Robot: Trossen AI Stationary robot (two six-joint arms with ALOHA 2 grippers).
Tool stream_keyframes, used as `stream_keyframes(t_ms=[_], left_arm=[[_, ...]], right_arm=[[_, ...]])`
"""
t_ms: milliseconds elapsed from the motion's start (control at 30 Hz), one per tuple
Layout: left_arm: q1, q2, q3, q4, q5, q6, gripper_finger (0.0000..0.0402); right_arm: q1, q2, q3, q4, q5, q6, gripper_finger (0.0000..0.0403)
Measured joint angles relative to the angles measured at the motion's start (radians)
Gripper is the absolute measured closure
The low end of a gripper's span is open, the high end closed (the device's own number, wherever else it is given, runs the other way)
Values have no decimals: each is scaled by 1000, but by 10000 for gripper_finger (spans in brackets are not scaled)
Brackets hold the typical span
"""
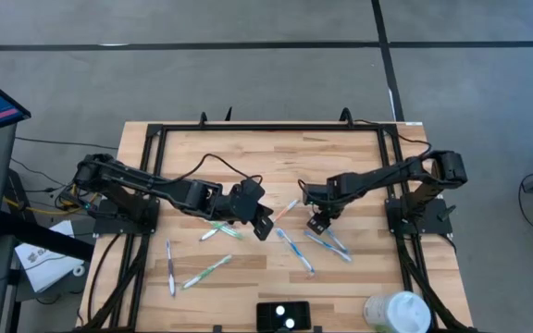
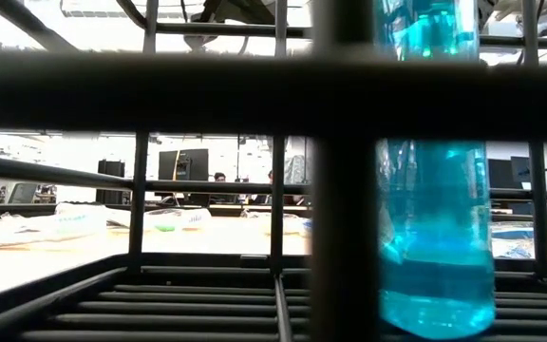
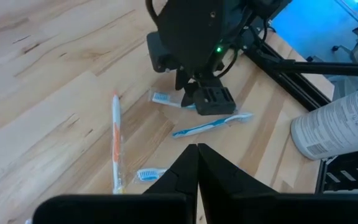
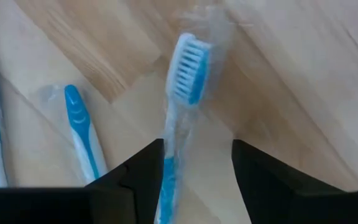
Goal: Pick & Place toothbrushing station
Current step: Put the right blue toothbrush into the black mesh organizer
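The right gripper [image 4: 194, 180] stood half open astride a wrapped toothbrush [image 4: 182, 93] running lengthwise between its fingers, nothing clamped, the black station [image 1: 283, 316] lying toward the table's near edge.

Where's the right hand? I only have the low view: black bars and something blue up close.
Observer: The right hand hangs over the wooden table's middle-right, above loose wrapped toothbrushes.
Operator: Gripping one?
Observer: No. Its fingers stand apart on either side of a plastic-wrapped blue-and-white toothbrush, not clamped on it.
Operator: Left hand at the station?
Observer: No. The left hand is shut and empty near the table's centre, well away from the low black rectangular toothbrushing station at the table's edge.
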Motion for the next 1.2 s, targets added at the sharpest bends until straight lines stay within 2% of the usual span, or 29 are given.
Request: stream_keyframes(t_ms=[400, 567, 767, 1067, 1200], left_arm=[[6, 0, 0, 6, -7, 4, 401], [6, 0, 0, 10, -7, 5, 401], [4, 0, 0, 11, -7, 5, 401], [4, 0, 0, 11, -6, 5, 401], [4, 0, 0, 11, -7, 5, 401]], right_arm=[[52, 1, -9, 99, 0, 18, 226], [72, 47, -4, 118, -4, 6, 235], [84, 72, 0, 89, 14, 10, 281], [62, 69, -3, 62, 37, 3, 389], [62, 57, 2, 45, 52, 0, 389]])
